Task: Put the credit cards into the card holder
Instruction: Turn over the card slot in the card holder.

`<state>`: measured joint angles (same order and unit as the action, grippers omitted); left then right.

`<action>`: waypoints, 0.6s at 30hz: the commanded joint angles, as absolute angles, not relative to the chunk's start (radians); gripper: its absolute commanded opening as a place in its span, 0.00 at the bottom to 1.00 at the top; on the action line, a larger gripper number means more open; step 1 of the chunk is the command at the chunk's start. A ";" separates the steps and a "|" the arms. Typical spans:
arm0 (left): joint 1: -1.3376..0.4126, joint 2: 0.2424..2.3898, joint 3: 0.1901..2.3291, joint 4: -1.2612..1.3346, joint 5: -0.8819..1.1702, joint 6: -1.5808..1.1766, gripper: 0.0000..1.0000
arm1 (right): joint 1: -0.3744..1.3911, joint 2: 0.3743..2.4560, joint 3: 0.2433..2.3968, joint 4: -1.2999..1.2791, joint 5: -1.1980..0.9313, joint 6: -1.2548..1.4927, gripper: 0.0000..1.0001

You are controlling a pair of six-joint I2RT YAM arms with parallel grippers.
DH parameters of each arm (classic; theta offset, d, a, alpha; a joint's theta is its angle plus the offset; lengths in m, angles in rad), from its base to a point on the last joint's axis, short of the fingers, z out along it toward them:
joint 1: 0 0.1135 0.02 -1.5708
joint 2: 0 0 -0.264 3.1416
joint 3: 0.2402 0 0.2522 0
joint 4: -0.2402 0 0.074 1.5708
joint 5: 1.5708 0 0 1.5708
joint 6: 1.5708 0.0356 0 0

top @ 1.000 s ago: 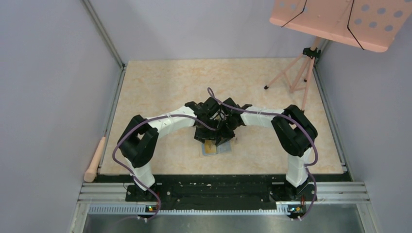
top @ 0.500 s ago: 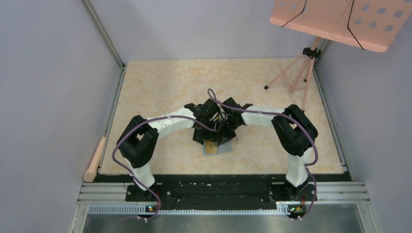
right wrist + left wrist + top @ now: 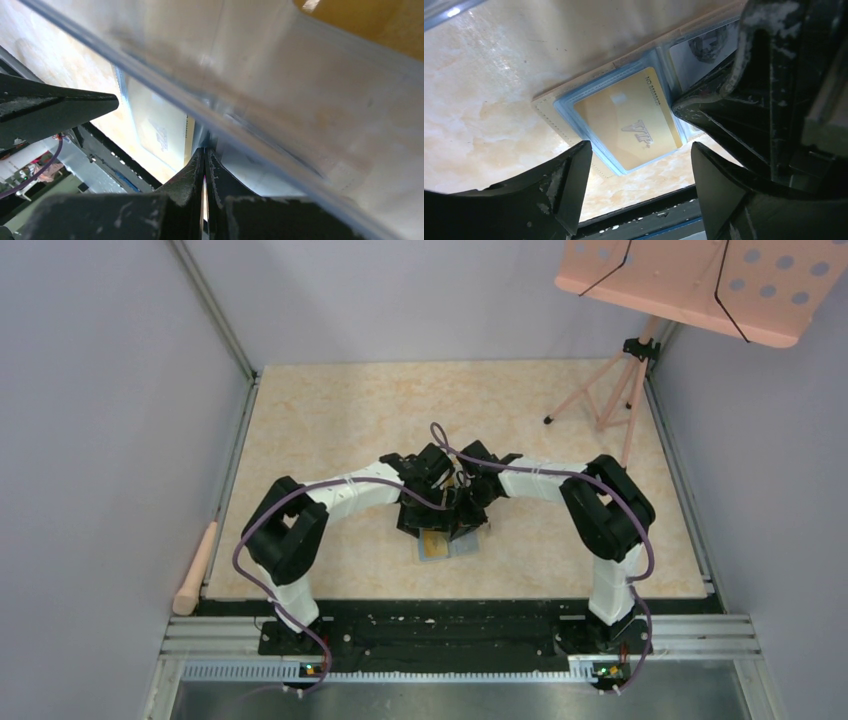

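Observation:
The card holder (image 3: 550, 111) lies open on the table, tan with blue inner pockets. A golden credit card (image 3: 629, 120) marked VIP sits inside its left pocket. My left gripper (image 3: 639, 150) hovers just over that card, open, with nothing between its fingers. My right gripper (image 3: 204, 152) is shut, and its tips rest on the holder beside the card, near the fold. From the top view both grippers meet over the card holder (image 3: 462, 546) at the table's middle and hide its far part. A golden patch (image 3: 380, 20) shows blurred at the upper right of the right wrist view.
A clear plastic edge (image 3: 280, 90) crosses close to the right wrist camera. A pink music stand (image 3: 700, 280) on a tripod (image 3: 600, 400) stands at the back right. A wooden handle (image 3: 195, 568) lies outside the left rail. A black rail (image 3: 450, 625) borders the near edge.
My left gripper's fingers have spread wider above the card in the pocket. Both arms have stayed almost where they were.

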<state>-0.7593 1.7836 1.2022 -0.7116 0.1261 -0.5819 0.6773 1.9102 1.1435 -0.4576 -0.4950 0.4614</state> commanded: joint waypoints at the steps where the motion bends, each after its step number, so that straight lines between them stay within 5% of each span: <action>1: -0.771 1.836 1.158 -0.629 0.130 -0.603 0.74 | 0.701 1.912 1.122 -0.482 -0.413 0.394 0.00; 7: -0.750 1.816 1.103 -0.565 0.176 -0.612 0.50 | 0.701 1.913 1.109 -0.470 -0.424 0.400 0.00; 18: -0.737 1.614 0.961 -0.437 0.142 -0.651 0.50 | 0.699 1.917 1.105 -0.458 -0.433 0.408 0.00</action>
<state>-0.7479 1.6886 1.0241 -0.4923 0.1780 -0.6258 0.6796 1.9083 1.1389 -0.4454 -0.4984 0.4450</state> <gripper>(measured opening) 0.503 0.002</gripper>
